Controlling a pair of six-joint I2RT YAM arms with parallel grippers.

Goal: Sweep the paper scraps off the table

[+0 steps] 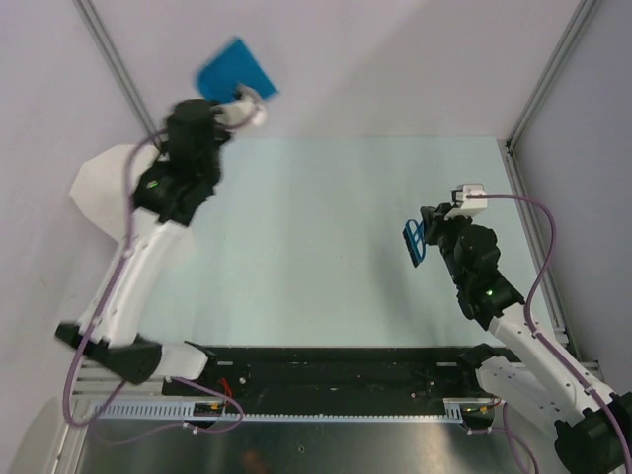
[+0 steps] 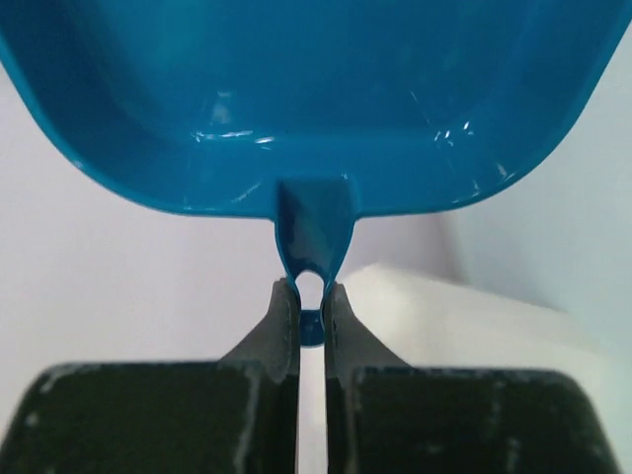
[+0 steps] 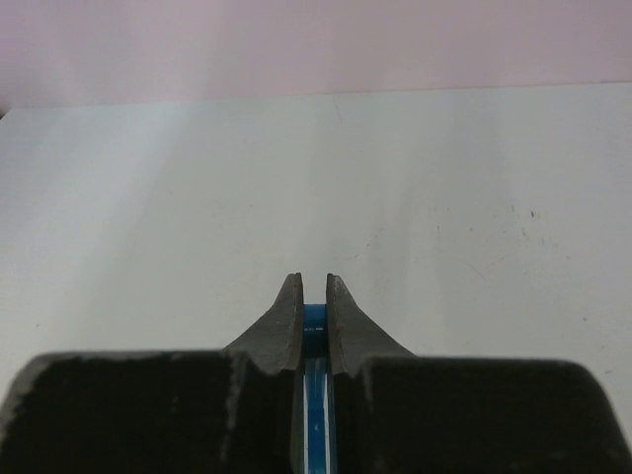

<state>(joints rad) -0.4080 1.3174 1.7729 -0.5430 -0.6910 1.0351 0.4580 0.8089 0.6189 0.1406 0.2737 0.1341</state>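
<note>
My left gripper (image 1: 240,102) (image 2: 311,292) is shut on the looped handle (image 2: 314,229) of a blue dustpan (image 1: 235,71) (image 2: 316,89). It holds the pan high at the far left, above and just behind a white faceted bin (image 1: 102,184) (image 2: 474,321). The pan's inside shows nothing in it. At the right of the pale green table (image 1: 326,237) (image 3: 197,197), my right gripper (image 1: 427,237) (image 3: 313,288) is shut on a small blue brush (image 1: 415,243) (image 3: 315,395). The paper scraps are out of view in every view.
Grey walls and metal frame rails (image 1: 538,89) border the table at the back and right. The bin stands off the table's left edge, under my left arm. A black rail (image 1: 336,370) runs along the near edge between the arm bases.
</note>
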